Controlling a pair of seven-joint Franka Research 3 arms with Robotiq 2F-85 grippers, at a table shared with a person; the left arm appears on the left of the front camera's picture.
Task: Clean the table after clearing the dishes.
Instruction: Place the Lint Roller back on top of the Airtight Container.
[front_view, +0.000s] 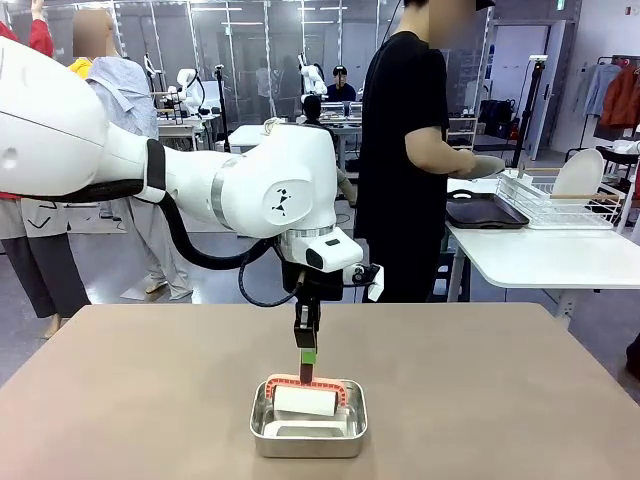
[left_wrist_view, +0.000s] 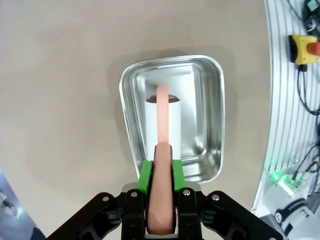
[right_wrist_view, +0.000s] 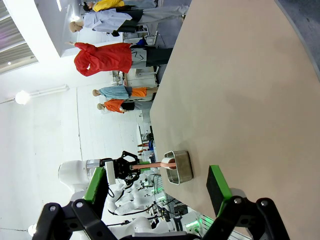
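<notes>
Nearest, steel pan (front_view: 308, 420) on taupe tabletop (front_view: 120, 400), white lint roller (front_view: 305, 401) inside. Directly above, left pincer (front_view: 307, 362) clamped on its salmon handle (left_wrist_view: 162, 170), long axis vertical. Right pincer (right_wrist_view: 155, 197) wide open, empty, well apart. Dishes already cleared onto side table.

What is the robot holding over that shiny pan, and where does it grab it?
The left gripper is shut on the pink handle of a white roller sitting in the steel pan. The right gripper holds nothing.
</notes>
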